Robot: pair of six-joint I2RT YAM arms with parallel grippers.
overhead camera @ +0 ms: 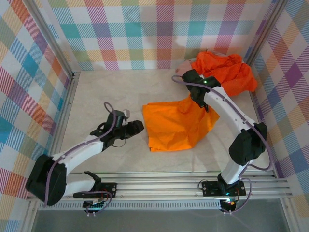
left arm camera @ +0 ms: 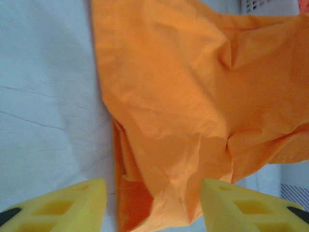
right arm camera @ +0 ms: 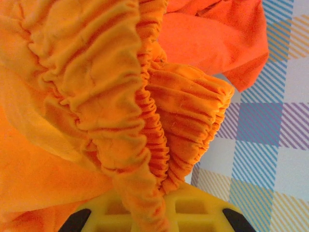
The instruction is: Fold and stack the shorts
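Note:
One bright orange pair of shorts [overhead camera: 176,123] lies spread on the white table, its upper right part lifted. My right gripper [overhead camera: 195,89] is shut on its gathered elastic waistband [right arm camera: 145,121], which runs down between the yellow fingers [right arm camera: 203,210]. My left gripper [overhead camera: 137,126] sits at the shorts' left edge. Its yellow fingers [left arm camera: 72,203] stand apart on either side of a folded corner of the cloth [left arm camera: 164,145], not pinching it. A second orange pair [overhead camera: 227,70] lies crumpled at the back right, with a bit of pink cloth [overhead camera: 182,68] beside it.
Plaid walls [overhead camera: 145,29] close the table on three sides. Aluminium rails [overhead camera: 193,186] run along the near edge by the arm bases. A white mesh basket edge [left arm camera: 263,6] shows past the cloth in the left wrist view. Bare table [overhead camera: 111,92] lies at the back left.

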